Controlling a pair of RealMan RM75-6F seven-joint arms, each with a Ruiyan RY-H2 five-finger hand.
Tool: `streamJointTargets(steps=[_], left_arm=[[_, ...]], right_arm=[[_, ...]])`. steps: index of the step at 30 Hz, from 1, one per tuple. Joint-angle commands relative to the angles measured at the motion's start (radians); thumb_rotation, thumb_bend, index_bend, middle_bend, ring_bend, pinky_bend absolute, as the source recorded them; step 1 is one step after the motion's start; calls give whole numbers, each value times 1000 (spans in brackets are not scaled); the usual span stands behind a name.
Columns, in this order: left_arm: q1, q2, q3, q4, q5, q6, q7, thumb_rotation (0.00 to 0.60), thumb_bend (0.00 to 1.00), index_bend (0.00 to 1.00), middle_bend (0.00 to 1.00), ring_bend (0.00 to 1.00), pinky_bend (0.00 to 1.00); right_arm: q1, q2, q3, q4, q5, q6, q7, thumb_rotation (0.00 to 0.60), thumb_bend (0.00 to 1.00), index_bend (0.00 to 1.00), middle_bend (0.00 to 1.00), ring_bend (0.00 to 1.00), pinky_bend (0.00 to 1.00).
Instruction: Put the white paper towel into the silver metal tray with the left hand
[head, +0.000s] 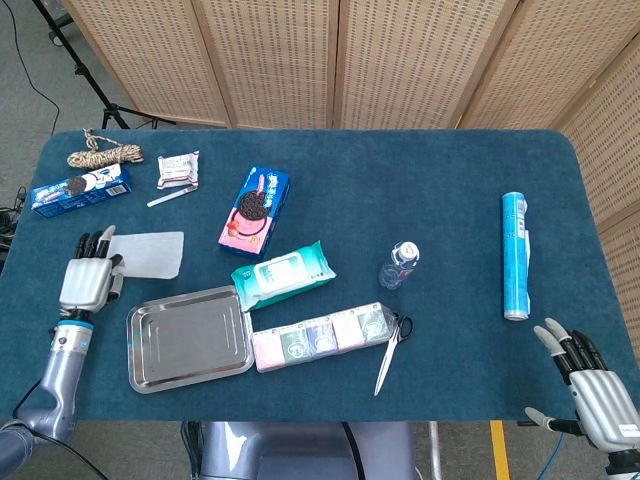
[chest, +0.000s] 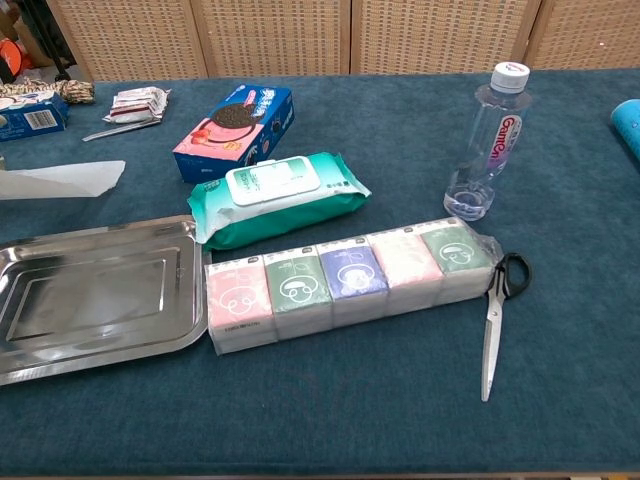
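At table's left edge, left hand (head: 88, 280) is pinching the near-left edge of the white paper towel (head: 148, 253), fingers clamping it, lifting that side off the table. Towel is sitting just beyond the silver metal tray (head: 188, 338), not in it. Right hand (head: 590, 380) is resting at near-right corner, fingers spreading apart, holding nothing.

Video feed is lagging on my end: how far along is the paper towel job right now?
Early. The left hand is at the left edge of the white paper towel, which looks raised off the table in the chest view; a firm grip can't be confirmed. The silver metal tray holds nothing. Left: carry the towel over the tray and release.
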Motion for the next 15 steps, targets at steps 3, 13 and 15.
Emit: streamJointTargets(steps=[3, 13, 15], left_arm=[[-6, 59, -34, -101, 2, 48, 12, 590, 507, 723, 0, 0, 0], [9, 279, -91, -672, -84, 123, 296, 592, 508, 756, 0, 0, 0], [9, 302, -96, -762, -123, 127, 358, 592, 507, 758, 0, 0, 0]], right_arm=[[1, 0, 0, -1, 0, -4, -3, 600, 0, 0, 0, 0, 0], [-2, -1, -4, -4, -8, 1, -10, 600, 0, 0, 0, 0, 0], [-4, 0, -5, -3, -9, 3, -9, 600, 0, 0, 0, 0, 0]])
